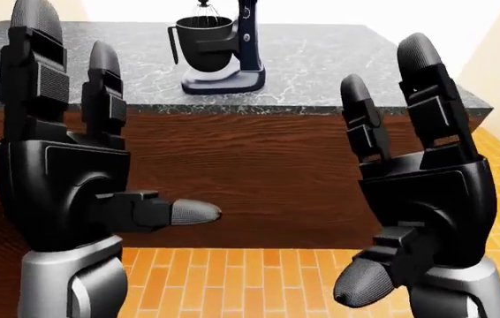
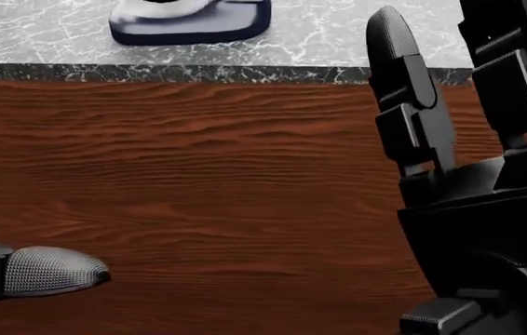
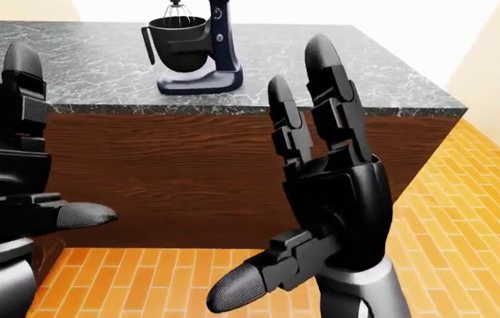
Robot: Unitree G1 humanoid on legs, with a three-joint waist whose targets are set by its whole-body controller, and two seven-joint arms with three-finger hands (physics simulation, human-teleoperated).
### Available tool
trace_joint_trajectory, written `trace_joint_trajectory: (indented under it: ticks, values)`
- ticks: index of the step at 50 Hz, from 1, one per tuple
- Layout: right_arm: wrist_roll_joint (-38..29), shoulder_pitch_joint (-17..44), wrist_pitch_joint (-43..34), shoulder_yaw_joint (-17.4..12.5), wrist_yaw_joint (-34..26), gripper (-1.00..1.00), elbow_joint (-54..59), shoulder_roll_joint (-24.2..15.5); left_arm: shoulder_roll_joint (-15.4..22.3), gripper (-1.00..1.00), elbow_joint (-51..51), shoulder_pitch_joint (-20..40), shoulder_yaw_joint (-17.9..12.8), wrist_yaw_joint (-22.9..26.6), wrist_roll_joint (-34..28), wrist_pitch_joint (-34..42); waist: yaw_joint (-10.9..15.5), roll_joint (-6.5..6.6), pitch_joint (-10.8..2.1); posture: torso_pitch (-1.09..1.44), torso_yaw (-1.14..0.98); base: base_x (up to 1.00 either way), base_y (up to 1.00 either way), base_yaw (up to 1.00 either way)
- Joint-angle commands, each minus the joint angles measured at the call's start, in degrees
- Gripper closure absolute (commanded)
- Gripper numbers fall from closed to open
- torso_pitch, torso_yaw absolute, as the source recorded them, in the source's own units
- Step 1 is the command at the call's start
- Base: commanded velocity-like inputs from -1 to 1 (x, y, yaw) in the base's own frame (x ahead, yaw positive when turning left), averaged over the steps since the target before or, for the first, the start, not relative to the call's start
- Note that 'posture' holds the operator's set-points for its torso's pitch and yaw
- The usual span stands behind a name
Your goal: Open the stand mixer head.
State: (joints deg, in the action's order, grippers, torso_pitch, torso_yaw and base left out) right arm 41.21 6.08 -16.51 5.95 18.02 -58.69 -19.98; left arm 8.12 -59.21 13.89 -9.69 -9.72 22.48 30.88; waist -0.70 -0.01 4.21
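Both hands are up at chest height with nothing in them. The left hand (image 1: 65,179) stands palm-inward at about 9 o'clock in the left-eye view, its two long fingers (image 1: 38,73) pointing straight up and spread apart, the thumb jutting sideways toward the middle of the picture. It is wide open and touches nothing. The right hand (image 3: 330,199) is held the same way at about 4 o'clock in the right-eye view: fingers upright and splayed, thumb angled down and out, wide open and clear of everything.

The stand mixer (image 1: 224,50) sits on the grey marble counter (image 1: 338,59), up at 12 o'clock in the left-eye view, well apart from either hand. It is dark navy, with a black bowl and handle on its left side and a whisk showing above the bowl's rim. The top of the mixer runs out of the picture, so I cannot tell how the head stands.

Below the counter's edge runs a dark wood-grain panel (image 2: 198,188), which fills most of the head view; there only the mixer's base shows at 12 o'clock. An orange brick-pattern floor (image 3: 462,192) lies beneath and off to the right.
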Motion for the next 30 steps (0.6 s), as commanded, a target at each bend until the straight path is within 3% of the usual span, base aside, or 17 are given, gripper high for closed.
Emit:
trace_joint_trajectory:
  ticks: [1, 3, 5, 8, 10, 13, 16, 17, 18, 19, 20, 23, 24, 26, 27, 29, 30]
  values:
    - [-1.59, 1.23, 1.26, -0.22, -0.54, -1.00, -1.30, 0.23, 0.34, -1.00, -0.79, 1.28, -0.63, -0.06, -0.10, -1.61, 0.48, -0.36, -0.48, 0.00, 0.00, 0.12, 0.00, 0.00]
    - [-1.95, 1.20, 1.06, -0.40, -0.74, -1.00, -1.30, 0.64, 0.30, -1.00, -0.79, 1.17, -0.59, 0.02, -0.17, -1.70, -0.30, -0.42, -2.85, 0.00, 0.00, 0.00, 0.00, 0.00]
    - [-0.34, 1.10, 1.65, -0.60, -0.83, -1.00, -1.30, 0.34, 0.24, -1.00, -0.79, 1.13, -0.51, 0.12, -0.29, -1.73, -0.14, 1.72, -3.44, 0.00, 0.00, 0.12, 0.00, 0.00]
    - [-1.34, 1.42, 1.44, -0.50, -0.20, -1.00, -1.30, 0.03, 0.41, -1.00, -0.79, 1.18, -0.55, -0.04, -0.12, -1.73, 0.56, 1.53, 1.23, 0.00, 0.00, 0.76, 0.00, 0.00]
    - [-1.82, 1.31, 1.39, -0.29, -0.44, -1.00, -1.30, 0.38, 0.45, -1.00, -0.79, 1.08, -0.44, -0.04, -0.17, -1.82, 0.58, 1.87, -1.38, 0.00, 0.00, 0.11, 0.00, 0.00]
    - [-1.89, 1.26, 1.50, -0.18, -0.41, -1.00, -1.30, 0.40, 0.57, -1.00, -0.79, 1.01, -0.35, -0.21, -0.04, -1.91, 1.05, 0.77, -1.92, 0.00, 0.00, 0.00, 0.00, 0.00]
    - [-1.07, 1.36, 1.73, -0.26, -0.18, -1.00, -1.30, 0.13, 0.60, -1.00, -0.79, 0.94, -0.29, -0.22, -0.04, -1.99, 1.58, -3.37, -2.02, 0.00, 0.00, 0.00, 0.00, 0.00]
    - [-0.08, 1.37, 2.09, -0.48, -0.15, -1.00, -1.30, 0.00, 0.57, -1.00, -0.79, 0.98, -0.30, -0.25, -0.05, -1.94, 1.30, -0.73, -3.12, 0.00, 0.00, 0.23, 0.00, 0.00]
    - [0.57, 1.38, 2.08, -0.64, -0.10, -1.00, -1.30, -0.31, 0.65, -1.00, -0.79, 0.93, -0.29, -0.29, 0.03, -2.01, 0.46, -0.87, -2.04, 0.00, 0.00, 0.75, 0.00, 0.00]
    - [0.54, 1.36, 2.06, -0.69, -0.07, -1.00, -1.30, -0.35, 0.72, -1.00, -0.79, 0.90, -0.24, -0.33, 0.05, -2.07, 0.53, -1.14, 0.96, 0.00, 0.00, 0.84, 0.00, 0.00]
    - [0.21, 1.28, 2.17, -0.62, -0.27, -1.00, -1.30, -0.25, 0.73, -1.00, -0.79, 0.89, -0.26, -0.36, 0.09, -2.07, -0.03, -1.05, 1.23, 0.00, 0.00, 0.87, 0.00, 0.00]
    - [-1.69, 1.40, 1.73, -0.22, -0.39, -1.00, -1.30, 0.21, 0.70, -1.00, -0.79, 0.89, -0.25, -0.36, 0.08, -2.06, -0.12, 0.44, 0.68, 0.00, 0.00, 0.35, 0.00, 0.00]
    - [-1.62, 1.38, 1.80, -0.16, -0.37, -1.00, -1.30, 0.21, 0.68, -1.00, -0.79, 0.82, -0.19, -0.30, -0.02, -2.10, -0.77, 0.32, -1.58, 0.00, 0.00, 0.00, 0.00, 0.00]
    - [-1.32, 1.41, 1.94, -0.14, -0.23, -1.00, -1.30, 0.01, 0.79, -1.00, -0.79, 0.85, -0.22, -0.38, 0.11, -2.13, -0.79, 2.77, -2.35, 0.00, 0.00, 0.00, 0.00, 0.00]
    - [-0.74, 1.48, 1.93, -0.30, -0.02, -1.00, -1.30, -0.07, 0.81, -1.00, -0.79, 0.81, -0.16, -0.42, 0.09, -2.15, -0.31, 0.85, -1.77, 0.00, 0.00, 0.00, 0.00, 0.00]
    - [0.65, 1.55, 2.37, -0.63, 0.06, -1.00, -1.30, -0.65, 0.84, -1.00, -0.79, 0.78, -0.13, -0.47, 0.16, -2.19, 0.24, 0.93, -3.54, 0.00, 0.00, 0.41, 0.00, 0.00]
    - [0.26, 1.60, 2.31, -0.69, 0.19, -1.00, -1.30, -0.40, 0.80, -1.00, -0.79, 0.79, -0.14, -0.40, 0.08, -2.16, 0.30, 0.91, 0.62, 0.00, 0.00, 0.81, 0.00, 0.00]
